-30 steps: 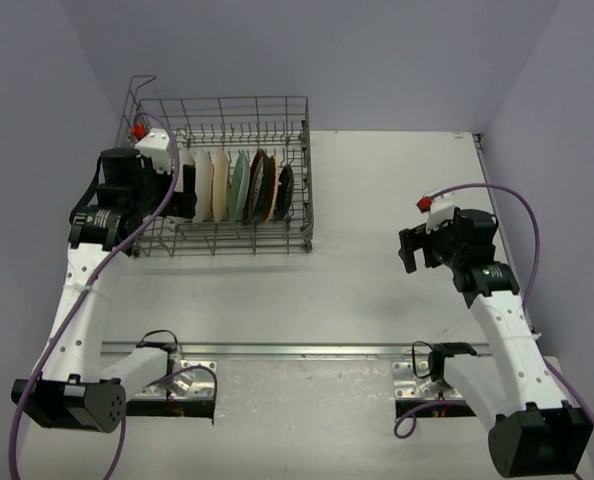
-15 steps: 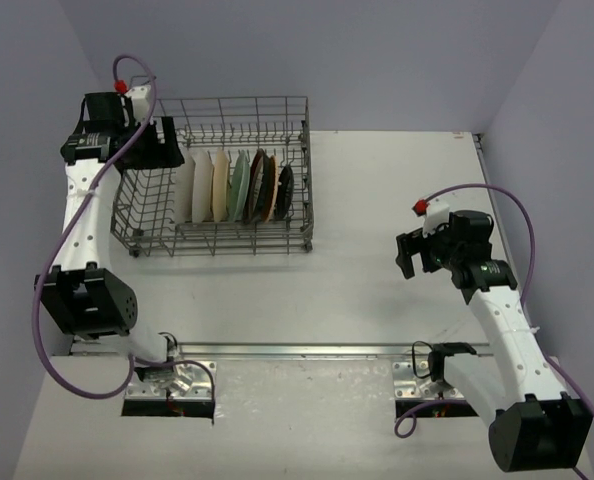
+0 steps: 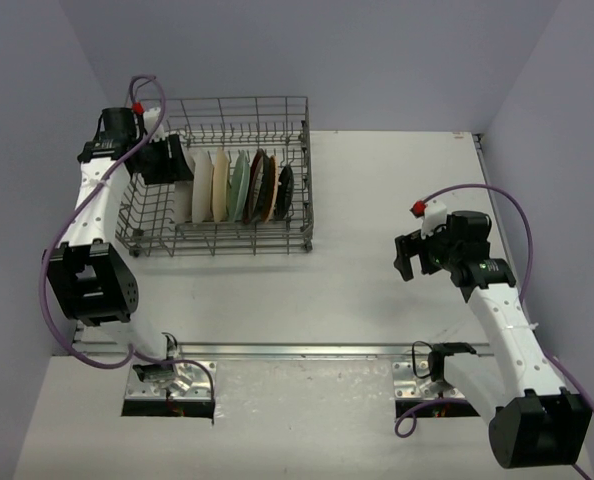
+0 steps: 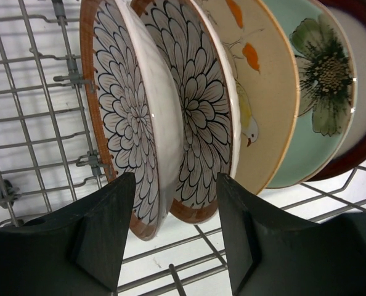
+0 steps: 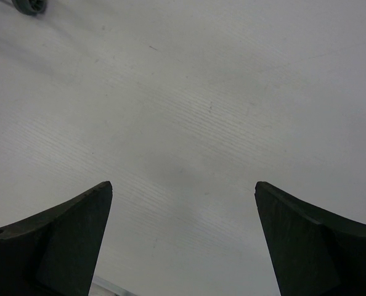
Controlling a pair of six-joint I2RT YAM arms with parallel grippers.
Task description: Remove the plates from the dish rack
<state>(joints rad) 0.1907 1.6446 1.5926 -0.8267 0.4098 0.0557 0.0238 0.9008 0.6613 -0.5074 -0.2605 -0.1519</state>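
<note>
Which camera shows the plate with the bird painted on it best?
The left wrist view: the bird plate shows its painted face close and clear there. The top external view shows only its cream edge, upright in the dish rack. The right wrist view shows only the table.

**Pale walls, white bench, even light**

Here's what surrounds me right now. A matte white bench spreads out ahead, evenly lit, with only soft, short shadows on it. In the right wrist view its top shows faint diagonal streaks and a few tiny specks.

At the far edge rises a plain lavender-grey back wall. The left wall and the right wall are the same colour, boxing the bench in on three sides.

Nearer to me, a silver metal rail runs straight across from left to right. On the near side of the rail lies a greyer, lightly speckled near strip.
</note>
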